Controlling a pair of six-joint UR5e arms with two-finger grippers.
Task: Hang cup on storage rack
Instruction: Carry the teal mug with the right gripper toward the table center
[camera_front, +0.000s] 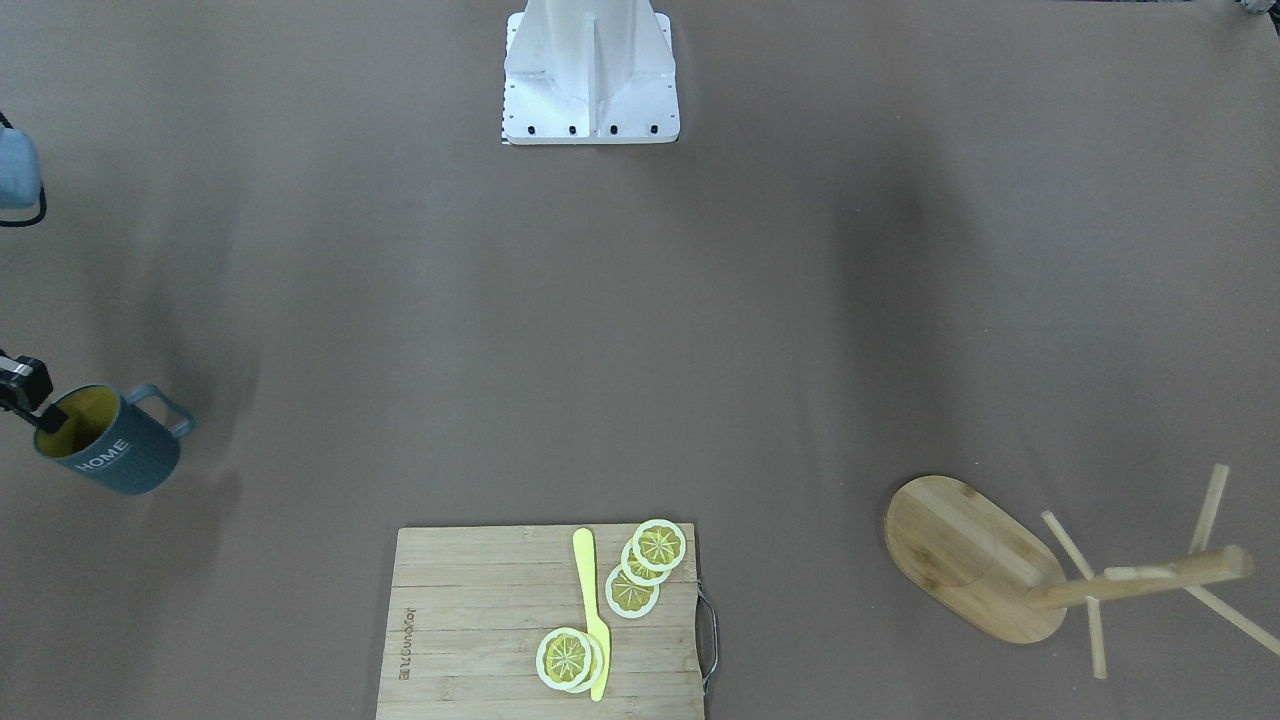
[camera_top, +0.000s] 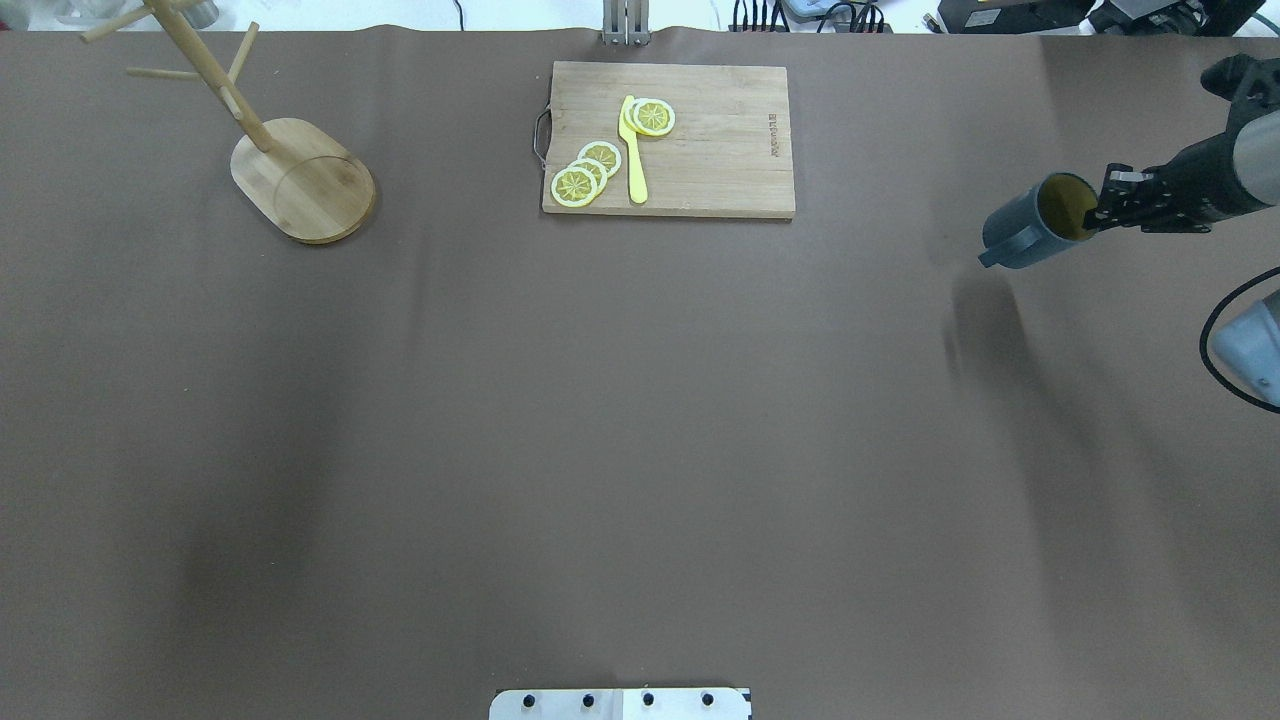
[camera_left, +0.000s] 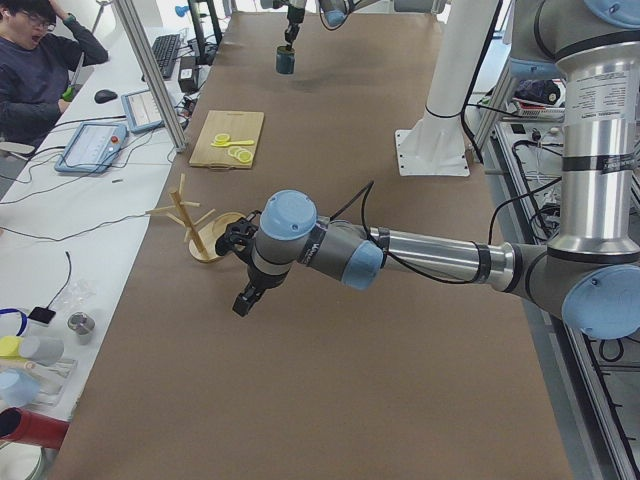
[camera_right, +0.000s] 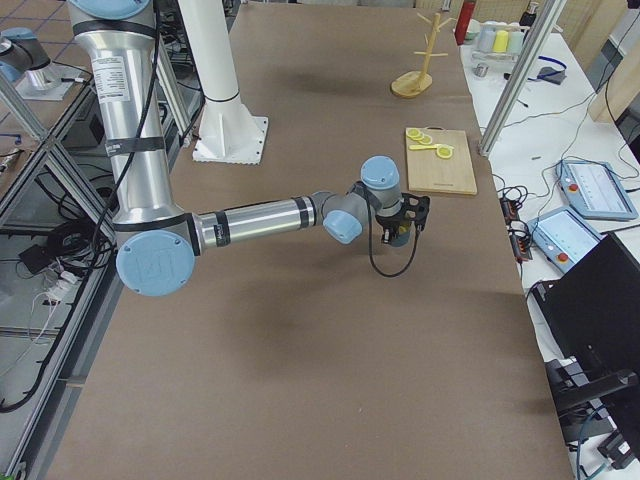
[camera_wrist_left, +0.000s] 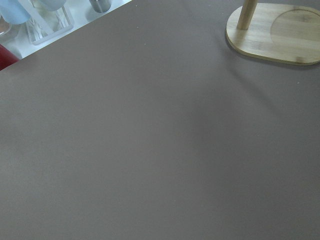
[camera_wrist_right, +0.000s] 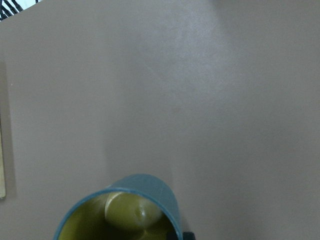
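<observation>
Nearest the robot, the left gripper hangs over bare brown table on the robot's left side. It shows clearly only in the left side view, so the inspector cannot tell whether its jaws are wide or narrow. Farther out on the robot's right side, the right gripper is clamped on the rim of the one cup, with one finger inside the mouth and one outside. The cup is tilted and appears raised off the surface, since its shadow lies apart from it. Its handle points away from the gripper, and its yellow-green interior holds only that finger. Toward the far edge on the robot's left stands the one storage rack, upright on its oval base and well apart from the cup. No cup hangs on its thin pegs, and their number cannot be fixed. At the far edge, centre, lies one cutting board. It carries five lemon slices, three overlapping and two stacked, and one yellow knife between the groups.
</observation>
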